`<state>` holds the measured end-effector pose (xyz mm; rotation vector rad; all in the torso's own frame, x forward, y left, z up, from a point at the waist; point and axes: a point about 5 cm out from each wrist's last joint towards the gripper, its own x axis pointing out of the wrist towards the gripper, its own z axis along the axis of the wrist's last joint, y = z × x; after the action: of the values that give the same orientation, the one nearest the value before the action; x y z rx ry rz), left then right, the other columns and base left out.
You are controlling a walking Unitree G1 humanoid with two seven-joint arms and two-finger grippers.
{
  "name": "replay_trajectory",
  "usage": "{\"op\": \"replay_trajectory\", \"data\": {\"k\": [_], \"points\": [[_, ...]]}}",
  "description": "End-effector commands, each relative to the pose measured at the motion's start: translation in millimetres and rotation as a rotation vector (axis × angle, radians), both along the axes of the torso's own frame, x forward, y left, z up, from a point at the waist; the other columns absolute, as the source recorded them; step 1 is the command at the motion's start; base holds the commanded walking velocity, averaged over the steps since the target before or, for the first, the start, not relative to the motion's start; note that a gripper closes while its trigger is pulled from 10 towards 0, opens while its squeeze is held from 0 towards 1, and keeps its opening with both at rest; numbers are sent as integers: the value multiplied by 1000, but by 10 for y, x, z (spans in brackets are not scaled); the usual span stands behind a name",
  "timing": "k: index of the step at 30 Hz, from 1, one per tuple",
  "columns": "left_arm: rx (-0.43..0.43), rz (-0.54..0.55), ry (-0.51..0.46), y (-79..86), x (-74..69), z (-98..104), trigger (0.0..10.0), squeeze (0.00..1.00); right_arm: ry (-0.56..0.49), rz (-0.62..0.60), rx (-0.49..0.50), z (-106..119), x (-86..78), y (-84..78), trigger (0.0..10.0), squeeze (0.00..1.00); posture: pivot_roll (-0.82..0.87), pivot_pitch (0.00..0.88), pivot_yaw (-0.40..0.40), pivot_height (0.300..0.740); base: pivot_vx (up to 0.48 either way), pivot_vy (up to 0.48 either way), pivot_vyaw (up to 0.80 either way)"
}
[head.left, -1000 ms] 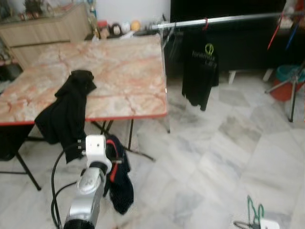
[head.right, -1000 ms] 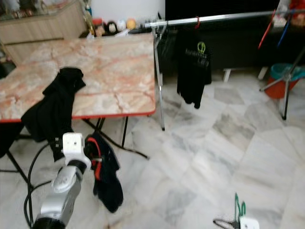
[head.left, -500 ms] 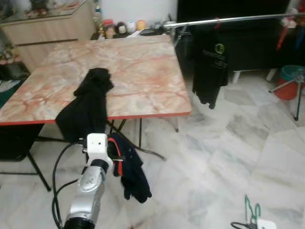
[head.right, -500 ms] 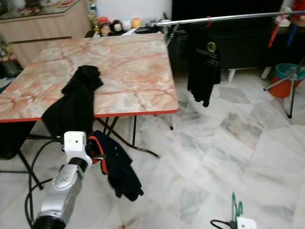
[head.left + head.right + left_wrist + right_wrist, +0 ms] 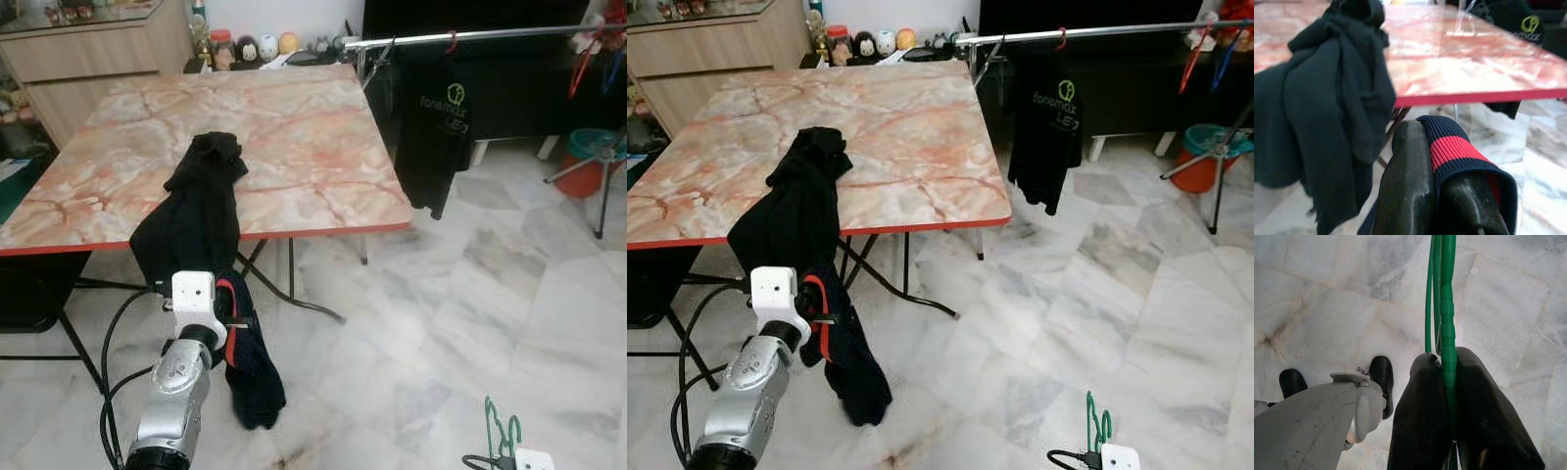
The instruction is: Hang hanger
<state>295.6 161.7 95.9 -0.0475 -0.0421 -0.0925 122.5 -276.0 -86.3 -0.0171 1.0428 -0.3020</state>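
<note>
Right wrist view shows the green hanger [image 5: 1444,308] pinched between the two black fingers [image 5: 1420,416] of the right gripper [image 5: 1449,396], its thin ribbed wire running up from the clamp over pale marble floor [image 5: 1327,293]. In the head views the hanger's hook rises from the lower right corner, low and well apart from the clothes rail [image 5: 470,37]. The left gripper [image 5: 1449,161] is clenched on a dark garment [image 5: 250,362], gripping its navy ribbed collar with a red band; the rest hangs limp below the arm toward the floor.

The step in hand looks like pairing hanger and garment, then carrying them to the rail. To do it well, the robot would probably need to keep the hanger's hook upright and free of the fingers, and lift it high enough to clear the rail before lowering.

The rail is a slim shiny metal tube, already bearing a black T-shirt [image 5: 431,137] with a green logo. Just beside it stands a folding table [image 5: 323,147] with a glossy pink marble-patterned top edged in red, another soft black garment [image 5: 196,206] draped over its front edge.
</note>
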Motion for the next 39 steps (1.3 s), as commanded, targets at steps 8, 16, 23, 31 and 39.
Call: {"op": "replay_trajectory", "data": {"k": [8, 16, 23, 31, 39], "points": [[31, -19, -142, -22, 30, 380, 10000, 0, -7, 0, -1, 7, 17, -2, 10000, 0, 31, 0, 52, 740, 0, 0, 0], [34, -5, -238, 74, -61, 747, 10000, 0, -14, -9, -2, 14, 30, -10, 10000, 0, 32, 0, 50, 740, 0, 0, 0], [125, -64, -210, 233, -248, 783, 10000, 0, -12, -4, -5, 20, 37, -23, 10000, 0, 48, 0, 45, 740, 0, 0, 0], [130, -14, -209, 258, -195, 842, 10000, 0, -17, -6, -2, 23, 45, -21, 10000, 0, 43, 0, 45, 740, 0, 0, 0], [114, 9, -225, 258, -133, 924, 10000, 0, -12, -5, 2, 16, 40, -7, 10000, 0, 47, 0, 46, 740, 190, 0, 0]]}}
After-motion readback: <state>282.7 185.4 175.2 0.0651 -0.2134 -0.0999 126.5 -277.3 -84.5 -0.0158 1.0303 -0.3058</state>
